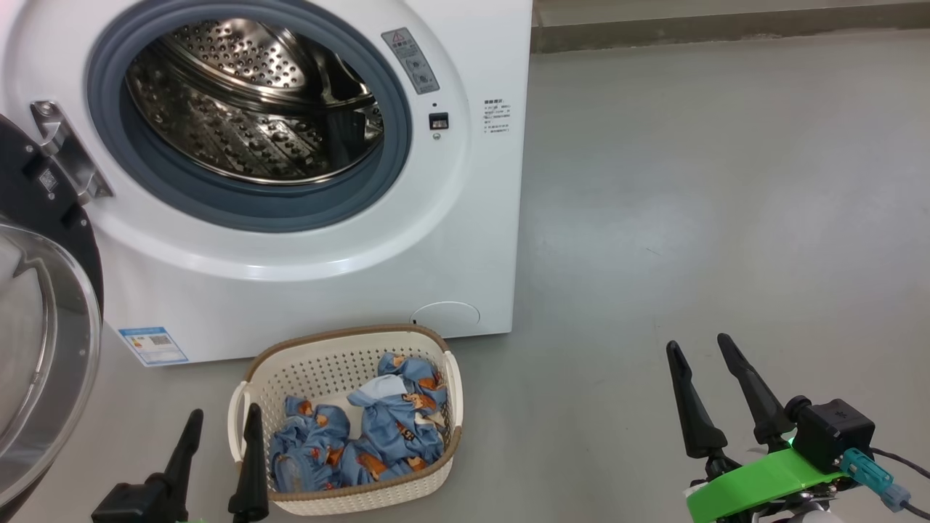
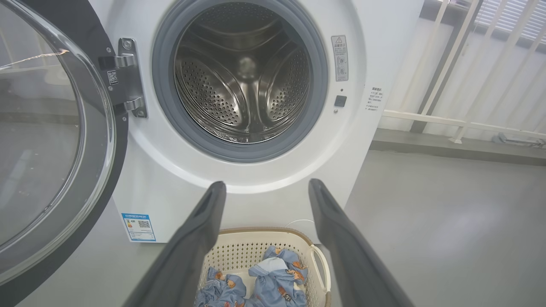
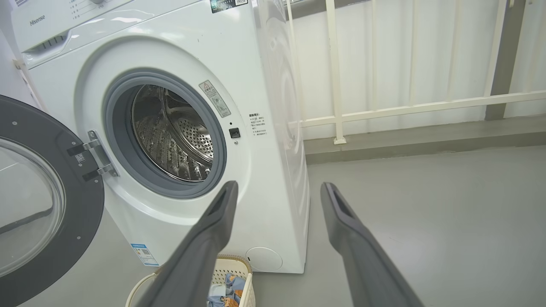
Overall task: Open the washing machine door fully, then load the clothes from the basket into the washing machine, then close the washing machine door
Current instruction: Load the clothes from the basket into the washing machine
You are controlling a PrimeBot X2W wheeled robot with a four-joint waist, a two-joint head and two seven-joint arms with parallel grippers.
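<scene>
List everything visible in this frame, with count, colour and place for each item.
washing machine: one, white, front-loading, at upper left of the head view
washing machine door: one, black rim with a clear glass bowl, swung open on the machine's left
drum: one, perforated steel, no clothes seen inside
gasket: one, grey, ringing the drum opening
label: one, blue, on the machine's lower left corner
basket: one, cream with a brown rim, on the floor in front of the machine
clothes: two bundles, light blue print, inside the basket
railing: one, cream, to the right of the machine
floor: grey
left gripper: one, dark fingers, open, beside the basket
right gripper: one, dark fingers, open, over bare floor
</scene>
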